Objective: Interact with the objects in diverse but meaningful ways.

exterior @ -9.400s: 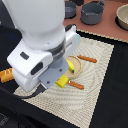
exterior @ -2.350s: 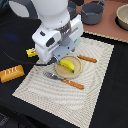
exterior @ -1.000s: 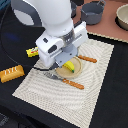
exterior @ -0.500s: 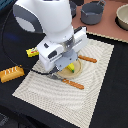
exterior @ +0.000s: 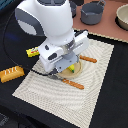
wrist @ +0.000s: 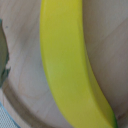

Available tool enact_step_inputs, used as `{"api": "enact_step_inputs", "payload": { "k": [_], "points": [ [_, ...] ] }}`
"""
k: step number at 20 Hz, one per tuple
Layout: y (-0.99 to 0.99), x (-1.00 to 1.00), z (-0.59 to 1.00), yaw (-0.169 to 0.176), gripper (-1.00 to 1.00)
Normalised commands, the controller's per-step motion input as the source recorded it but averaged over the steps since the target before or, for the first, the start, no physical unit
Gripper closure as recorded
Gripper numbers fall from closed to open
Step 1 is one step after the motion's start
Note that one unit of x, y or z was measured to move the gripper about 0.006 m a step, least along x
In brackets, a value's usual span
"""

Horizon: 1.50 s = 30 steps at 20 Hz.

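The yellow banana (wrist: pixel 70 65) fills the wrist view at very close range, lying on a round wooden plate (wrist: pixel 22 95). In the exterior view only a sliver of the banana (exterior: pixel 72 68) shows under the white hand. My gripper (exterior: pixel 66 68) is down over the plate, its fingers wide open. The orange-brown bread loaf (exterior: pixel 11 74) lies on the dark table at the exterior view's left. A flat yellow box (exterior: pixel 32 52) sits beside the arm.
A beige placemat (exterior: pixel 55 100) lies under the plate. Two orange-handled utensils (exterior: pixel 89 59) (exterior: pixel 75 84) rest on it beside the plate. A dark grey pot (exterior: pixel 92 13) and a pale bowl (exterior: pixel 122 17) stand at the back.
The arm has come down and shifted over the plate, covering most of the banana that showed earlier. The bread loaf and utensils have not moved.
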Motion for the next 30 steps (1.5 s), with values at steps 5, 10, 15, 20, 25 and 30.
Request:
{"api": "enact_step_inputs", "payload": {
  "k": [5, 10, 15, 20, 25, 30],
  "points": [
    [0.05, 0.49, 0.11, -0.009, 1.0],
    [0.1, 0.57, 0.25, -0.016, 1.0],
    [0.38, 0.75, 0.96, -0.009, 1.0],
    [0.35, 0.59, 1.0, -0.005, 1.0],
    [0.21, 0.09, 0.73, 0.027, 1.0],
    [0.15, -0.26, 0.3, 0.068, 1.0]
  ]
}}
